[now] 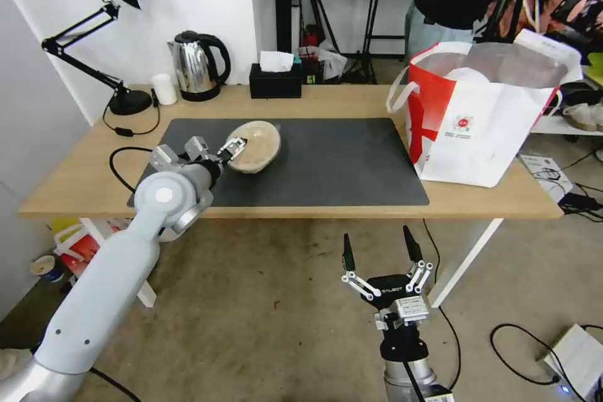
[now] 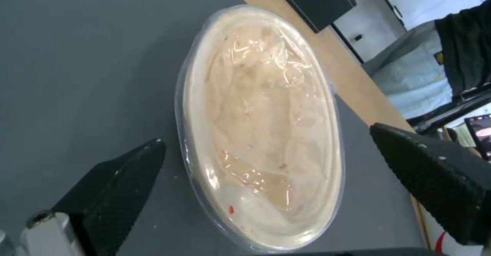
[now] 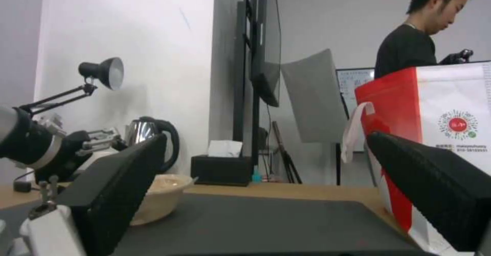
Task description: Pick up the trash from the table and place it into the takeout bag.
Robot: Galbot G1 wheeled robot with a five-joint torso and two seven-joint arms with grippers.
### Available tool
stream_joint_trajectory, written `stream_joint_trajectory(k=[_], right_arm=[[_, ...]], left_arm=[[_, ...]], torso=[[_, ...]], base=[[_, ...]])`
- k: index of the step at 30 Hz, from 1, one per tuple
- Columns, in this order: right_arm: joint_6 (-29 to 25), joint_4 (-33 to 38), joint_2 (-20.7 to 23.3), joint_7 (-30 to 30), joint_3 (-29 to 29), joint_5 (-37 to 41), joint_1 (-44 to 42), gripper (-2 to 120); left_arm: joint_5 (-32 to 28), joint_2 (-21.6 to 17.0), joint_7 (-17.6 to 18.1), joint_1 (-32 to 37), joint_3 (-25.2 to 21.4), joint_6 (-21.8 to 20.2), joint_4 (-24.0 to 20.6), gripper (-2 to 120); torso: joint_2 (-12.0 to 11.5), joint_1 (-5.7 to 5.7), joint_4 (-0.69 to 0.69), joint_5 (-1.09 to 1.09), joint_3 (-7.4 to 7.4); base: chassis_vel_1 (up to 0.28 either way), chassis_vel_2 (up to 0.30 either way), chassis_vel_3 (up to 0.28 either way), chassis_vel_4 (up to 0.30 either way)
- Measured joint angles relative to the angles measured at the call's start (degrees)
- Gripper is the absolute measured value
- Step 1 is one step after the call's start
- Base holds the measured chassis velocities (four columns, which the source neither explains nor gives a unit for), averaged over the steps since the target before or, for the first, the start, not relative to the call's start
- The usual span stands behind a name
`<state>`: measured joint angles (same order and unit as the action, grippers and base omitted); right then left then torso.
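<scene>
Your table point(image 1: 352, 103) has the takeout bag point(image 1: 483, 119) standing open at the far right end, and the beige pulp bowl point(image 1: 254, 146) sits on the mat's point(image 1: 339, 163) left part. You're at the pick step: left gripper point(image 1: 231, 149) is spread wide around the bowl's near rim, nothing clamped yet. Next you'd probably need to pinch that rim firmly. Right gripper point(image 1: 379, 250) hangs spread below the near edge, idle.

Beige bowl point(image 1: 254, 146) on dark grey mat point(image 1: 339, 163); white-and-red bag point(image 1: 483, 119), light-wood table point(image 1: 81, 182).
</scene>
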<state>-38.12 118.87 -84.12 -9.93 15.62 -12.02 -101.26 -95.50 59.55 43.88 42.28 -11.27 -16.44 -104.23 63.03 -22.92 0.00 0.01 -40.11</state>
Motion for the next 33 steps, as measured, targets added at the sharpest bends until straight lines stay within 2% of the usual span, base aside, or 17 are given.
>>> stream_joint_trajectory(k=[14, 21, 22, 24, 25, 28, 29, 31, 32, 33], right_arm=[[0.0, 0.0, 0.0, 0.0, 0.01, 0.0, 0.0, 100], [0.0, 0.0, 0.0, 0.0, 0.02, 0.01, 0.0, 100], [0.0, 0.0, 0.0, 0.0, 0.02, 0.01, 0.0, 100], [0.0, 0.0, 0.0, 0.0, 0.03, 0.0, 0.0, 100], [0.0, 0.0, 0.0, 0.0, 0.03, 0.0, 0.0, 100], [0.0, 0.01, 0.0, 0.0, 0.03, 0.01, 0.0, 100], [0.0, 0.01, 0.0, 0.0, 0.03, 0.01, 0.0, 100], [0.0, 0.01, 0.0, 0.0, 0.03, 0.01, 0.0, 100], [0.0, 0.01, 0.0, 0.0, 0.03, 0.01, 0.0, 100], [0.0, 0.01, 0.0, 0.0, 0.03, 0.0, 0.0, 100]], left_arm=[[0.85, 1.7, -0.25, -1.19, 1.16, -0.04, 2.85, 100], [1.24, 2.15, -0.36, -1.5, 1.31, 0.01, 3.55, 74], [1.24, 2.15, -0.36, -1.5, 1.31, 0.01, 3.55, 74], [1.25, 2.3, -0.5, -1.75, 1.48, 0.04, 3.74, 62], [1.25, 2.3, -0.5, -1.75, 1.48, 0.04, 3.74, 62], [1.27, 2.48, -0.55, -1.98, 1.75, 0.09, 3.84, 48], [1.27, 2.48, -0.55, -1.98, 1.75, 0.09, 3.84, 48], [1.29, 2.55, -0.55, -2.19, 1.91, 0.15, 3.85, 37], [1.29, 2.55, -0.55, -2.19, 1.91, 0.15, 3.85, 37], [1.3, 2.56, -0.55, -2.26, 1.92, 0.19, 3.85, 32]], torso=[[0.0, 0.0, 0.0, 0.0, 0.0], [0.0, 0.0, 0.0, 0.0, 0.01], [0.0, 0.0, 0.0, 0.0, 0.01], [0.0, 0.0, 0.0, 0.0, 0.01], [0.0, 0.0, 0.0, 0.0, 0.01], [0.0, 0.0, 0.0, 0.0, 0.01], [0.0, 0.0, 0.0, 0.0, 0.01], [0.0, 0.0, 0.0, 0.0, 0.01], [0.0, 0.0, 0.0, 0.0, 0.01], [0.0, 0.0, 0.0, 0.0, 0.0]], base=[[0.0, 0.0, 0.0, 0.0], [0.0, 0.0, 0.0, 0.0], [0.0, 0.0, 0.0, 0.0], [0.0, 0.0, 0.0, 0.0], [0.0, 0.0, 0.0, 0.0], [0.0, 0.0, 0.0, 0.0], [0.0, 0.0, 0.0, 0.0], [0.0, 0.0, 0.0, 0.0], [0.0, 0.0, 0.0, 0.0], [0.0, 0.0, 0.0, 0.0]])
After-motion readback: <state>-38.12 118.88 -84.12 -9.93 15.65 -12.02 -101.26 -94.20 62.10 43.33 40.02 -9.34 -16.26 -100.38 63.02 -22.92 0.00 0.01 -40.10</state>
